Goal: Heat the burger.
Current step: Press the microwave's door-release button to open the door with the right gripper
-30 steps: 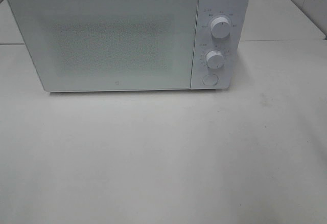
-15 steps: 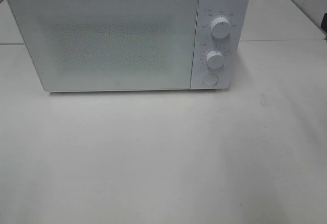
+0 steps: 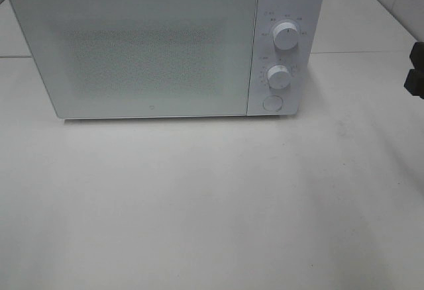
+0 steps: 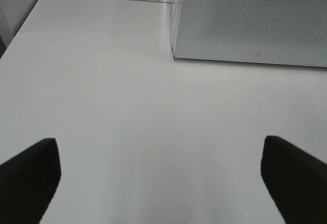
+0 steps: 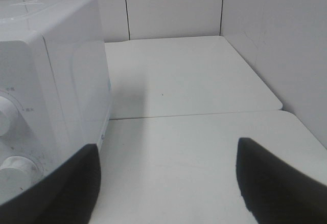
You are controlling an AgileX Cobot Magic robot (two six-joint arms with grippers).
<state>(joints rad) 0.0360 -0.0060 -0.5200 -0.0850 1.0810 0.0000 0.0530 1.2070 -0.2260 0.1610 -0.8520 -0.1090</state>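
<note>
While left end effector (image 4: 159, 147) gapes, right end effector (image 5: 168, 147) gapes; both empty.

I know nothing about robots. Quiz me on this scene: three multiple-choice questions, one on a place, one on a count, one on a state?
1. Where are the controls on the microwave? A) right of its door B) left of its door C) on top
2. How many dials sit above the round button? A) one B) two C) four
3. The door is: A) wide open B) shut C) missing
Key: 1A, dials and button sit right of the door; 2B, two white dials stacked; 3B, it lies flush with the front.
</note>
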